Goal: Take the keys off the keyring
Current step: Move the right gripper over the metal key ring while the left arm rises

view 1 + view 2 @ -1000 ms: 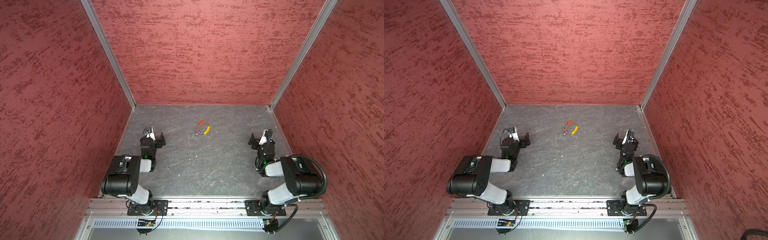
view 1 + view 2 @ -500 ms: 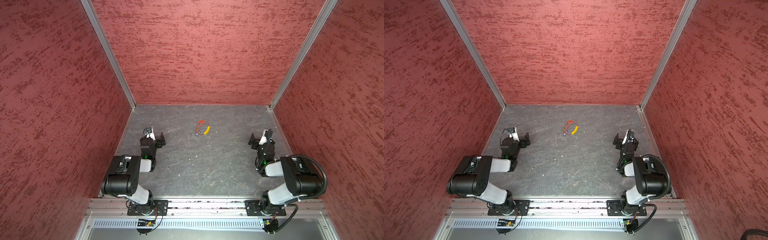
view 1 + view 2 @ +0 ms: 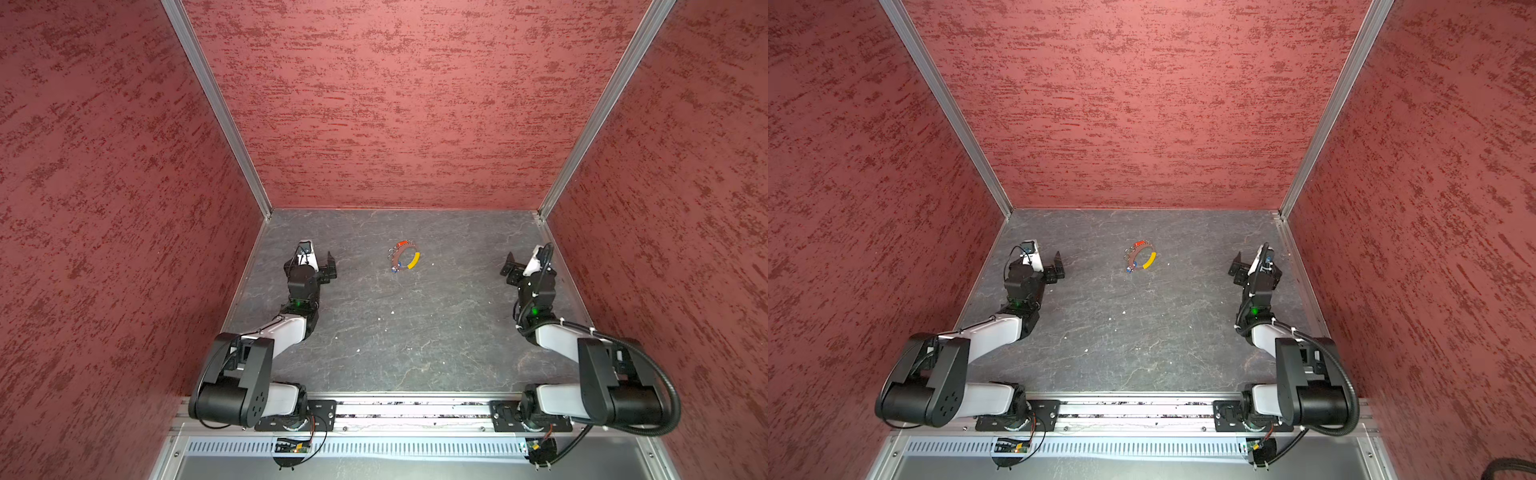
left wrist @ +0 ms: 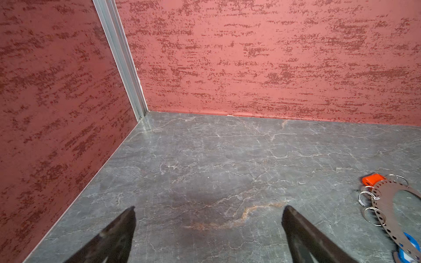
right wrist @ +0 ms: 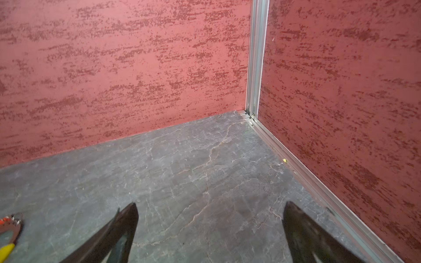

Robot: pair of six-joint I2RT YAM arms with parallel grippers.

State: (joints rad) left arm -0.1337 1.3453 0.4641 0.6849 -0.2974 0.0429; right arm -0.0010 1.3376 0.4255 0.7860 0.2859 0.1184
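The keyring (image 3: pixel 404 258) (image 3: pixel 1140 257) lies flat on the grey floor, mid-back, between the two arms. It is a brown perforated loop (image 4: pixel 387 205) with a yellow sleeve (image 3: pixel 414 261) and small split rings (image 4: pixel 366 195). The keys are on it: a red-headed key (image 4: pixel 371 180) (image 3: pixel 402 243) at the far side and a blue-headed key (image 4: pixel 409 244) (image 3: pixel 395 268) at the near side. My left gripper (image 4: pixel 208 210) (image 3: pixel 311 264) is rising to its left, open and empty. My right gripper (image 5: pixel 210 207) (image 3: pixel 530 266) is rising to its right, also open and empty. The right wrist view catches only the keyring's edge (image 5: pixel 10 228).
Red textured walls (image 3: pixel 395 104) close in the floor on three sides, with metal corner posts (image 3: pixel 216 108). A metal rail (image 5: pixel 319 186) runs along the right wall's foot. The arm bases (image 3: pixel 291 409) sit on the front rail. Small white specks (image 3: pixel 390 311) dot the floor.
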